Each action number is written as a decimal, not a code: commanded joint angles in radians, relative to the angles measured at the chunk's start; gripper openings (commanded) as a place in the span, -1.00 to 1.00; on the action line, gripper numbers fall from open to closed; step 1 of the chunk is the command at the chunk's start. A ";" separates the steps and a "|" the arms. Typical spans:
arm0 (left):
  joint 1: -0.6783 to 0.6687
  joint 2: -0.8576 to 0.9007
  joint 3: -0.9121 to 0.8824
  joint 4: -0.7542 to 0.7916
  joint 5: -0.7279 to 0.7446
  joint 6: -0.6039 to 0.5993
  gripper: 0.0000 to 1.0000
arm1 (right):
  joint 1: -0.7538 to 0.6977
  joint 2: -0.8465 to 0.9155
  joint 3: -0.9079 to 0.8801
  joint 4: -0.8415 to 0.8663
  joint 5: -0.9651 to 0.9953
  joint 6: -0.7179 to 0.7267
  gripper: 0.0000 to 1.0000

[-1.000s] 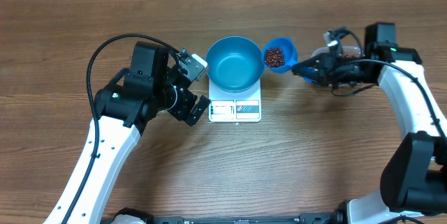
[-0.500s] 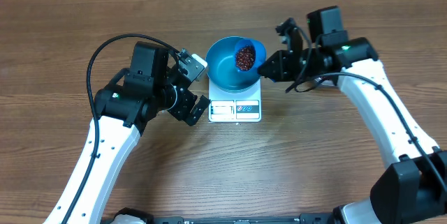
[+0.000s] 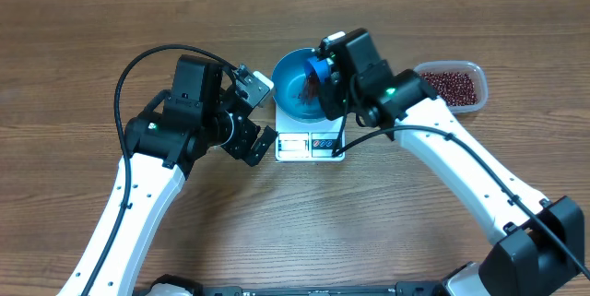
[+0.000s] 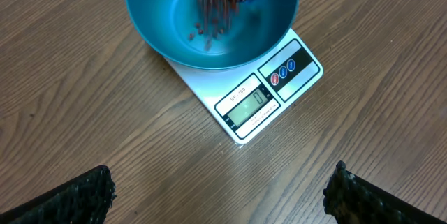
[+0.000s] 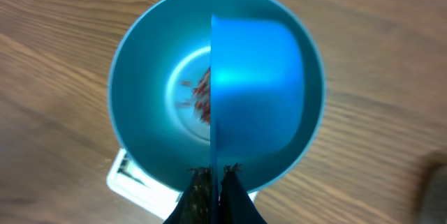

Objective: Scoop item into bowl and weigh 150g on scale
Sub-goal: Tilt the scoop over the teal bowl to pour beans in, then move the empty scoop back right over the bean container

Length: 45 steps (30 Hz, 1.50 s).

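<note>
many beans are poured from the tilted scoop into the bowl, set on the scale for weighing; the scoop is pinched by the right gripper, the left gripper spread wide.

we see the right gripper, a second ago out to the right of the bowl, now above it, pinched on the handle of the small blue scoop. the scoop, level and full before, is turned on its side, and beans fall into the bowl, which was empty. the clear tub, earlier hidden under the arm, shows again
</note>
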<state>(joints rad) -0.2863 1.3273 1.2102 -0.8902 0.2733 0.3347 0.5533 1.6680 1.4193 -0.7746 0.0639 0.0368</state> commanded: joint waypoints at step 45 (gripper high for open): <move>-0.002 0.007 -0.004 0.002 0.014 -0.018 1.00 | -0.559 -0.184 0.040 -0.183 0.006 -0.072 -0.93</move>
<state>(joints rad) -0.2863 1.3273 1.2102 -0.8906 0.2729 0.3347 0.0254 1.4475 1.4425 -0.9512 0.1043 0.0002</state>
